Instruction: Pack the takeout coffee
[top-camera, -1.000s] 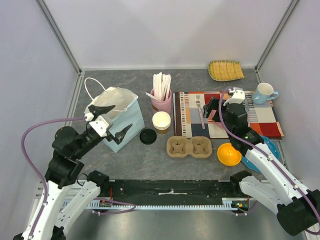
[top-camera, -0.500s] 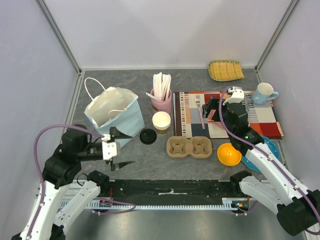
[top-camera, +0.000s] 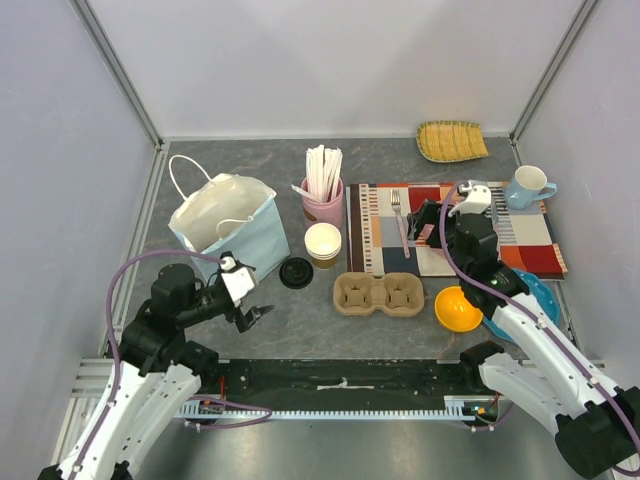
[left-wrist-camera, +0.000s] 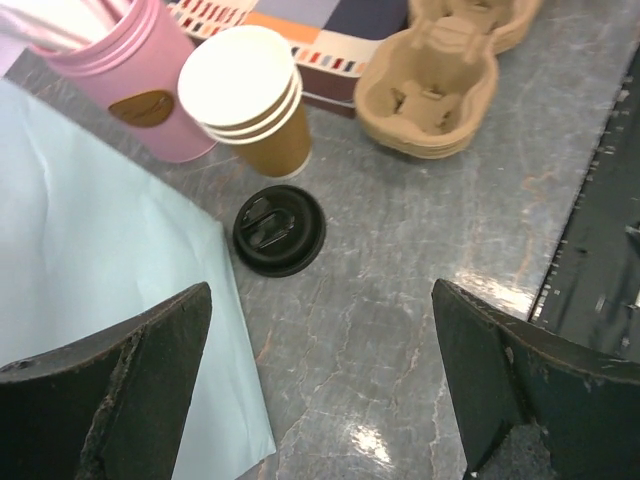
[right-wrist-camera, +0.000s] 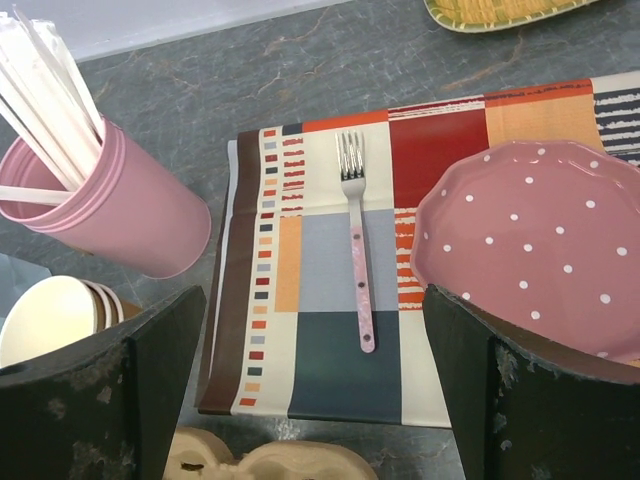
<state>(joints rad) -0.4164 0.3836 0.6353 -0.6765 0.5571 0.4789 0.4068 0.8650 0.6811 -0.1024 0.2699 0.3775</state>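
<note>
No lidded coffee cup shows in any view. A stack of lidless kraft paper cups (top-camera: 323, 243) stands mid-table, with a loose black lid (top-camera: 296, 272) flat on the table to its left. Both show in the left wrist view: cups (left-wrist-camera: 245, 95), lid (left-wrist-camera: 279, 229). A light blue paper bag (top-camera: 225, 230) stands open at the left. My left gripper (top-camera: 245, 295) is open and empty, well above the table just in front of the bag and left of the lid (left-wrist-camera: 320, 290). My right gripper (top-camera: 425, 218) is open and empty above the placemat (right-wrist-camera: 315, 300).
A cardboard cup carrier (top-camera: 379, 295) lies in front of the cups. A pink holder of sticks (top-camera: 323, 195) stands behind them. The striped placemat (top-camera: 380, 240) bears a fork (top-camera: 401, 225) and a pink plate (right-wrist-camera: 540, 250). An orange bowl (top-camera: 458, 308), blue mug (top-camera: 527, 186) and woven tray (top-camera: 452, 140) are at right.
My left gripper has moved from the bag's mouth down and toward the near side, then right, to hover well above the table near the black lid. The right arm has barely moved.
</note>
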